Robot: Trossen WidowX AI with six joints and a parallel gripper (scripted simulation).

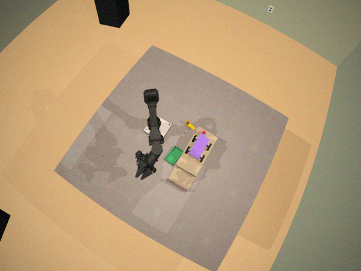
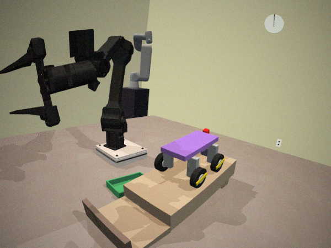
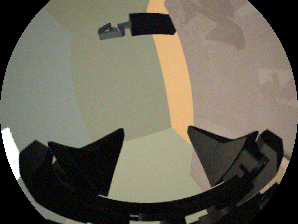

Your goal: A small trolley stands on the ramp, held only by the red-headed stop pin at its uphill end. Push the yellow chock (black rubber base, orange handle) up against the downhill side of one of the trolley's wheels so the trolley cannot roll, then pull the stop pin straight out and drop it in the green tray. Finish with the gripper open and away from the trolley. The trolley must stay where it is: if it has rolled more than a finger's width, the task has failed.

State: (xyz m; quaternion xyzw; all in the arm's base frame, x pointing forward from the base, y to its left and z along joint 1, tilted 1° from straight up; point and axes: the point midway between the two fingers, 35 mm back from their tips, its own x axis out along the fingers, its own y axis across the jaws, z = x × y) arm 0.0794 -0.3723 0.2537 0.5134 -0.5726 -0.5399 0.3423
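The purple trolley (image 1: 199,146) (image 2: 190,144) stands on the wooden ramp (image 1: 188,165) (image 2: 154,193). The red-headed stop pin (image 1: 204,132) (image 2: 206,130) is at the trolley's uphill end; its shaft is hidden. The yellow chock (image 1: 191,126) with its orange handle (image 1: 188,122) lies off the ramp, beside its uphill corner, and does not show in the other views. The green tray (image 1: 172,156) (image 2: 113,189) sits beside the ramp and looks empty. My gripper (image 1: 139,178) (image 2: 5,93) (image 3: 156,129) is open and empty, raised high, on the tray's far side from the ramp.
A raised end board (image 2: 106,223) crosses the ramp's low end. The arm's white base plate (image 1: 165,126) (image 2: 132,150) is near the tray. A black pedestal (image 1: 112,13) (image 2: 136,102) (image 3: 152,24) with a grey arm (image 2: 146,62) stands off the mat.
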